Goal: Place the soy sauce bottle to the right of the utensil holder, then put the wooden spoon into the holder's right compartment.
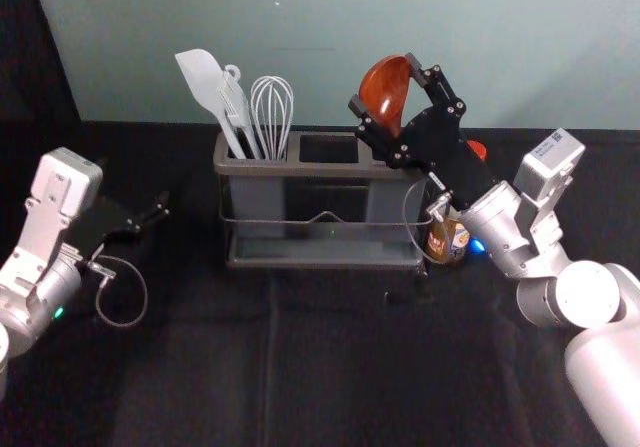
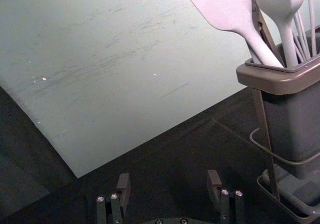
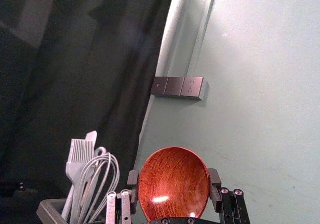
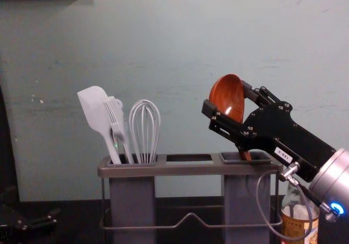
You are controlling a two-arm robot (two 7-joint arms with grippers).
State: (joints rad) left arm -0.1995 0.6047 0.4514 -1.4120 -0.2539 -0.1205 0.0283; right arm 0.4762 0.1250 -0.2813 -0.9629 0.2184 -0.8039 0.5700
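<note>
Our right robot gripper [image 1: 384, 83] is closed on the bowl of the wooden spoon [image 4: 228, 97], one finger at either side, above the right compartment [image 4: 245, 158] of the utensil holder [image 1: 320, 167]. We see the spoon standing nearly upright, its deep, rounded bowl uppermost, glossy reddish-brown with dark grain, bright glints on its hollow face in the right wrist view. In the chest view, its slim handle leads down into that compartment.

The soy sauce bottle [image 1: 447, 242], with clear glass and a gold-toned label, stands just beside the holder on the right, beneath the right arm. At left, our other gripper [image 1: 158, 212] is parked near the holder, its fingers spread.

Part of the spoon's handle is hidden behind the right gripper in the chest view, and its lower end is lost inside the compartment, so we cannot tell how deep it reaches. The gripper and arm cover much of the bottle's upper part in the head view; the chest view's lower edge cuts off its base. The label's print is too small for us to read.
</note>
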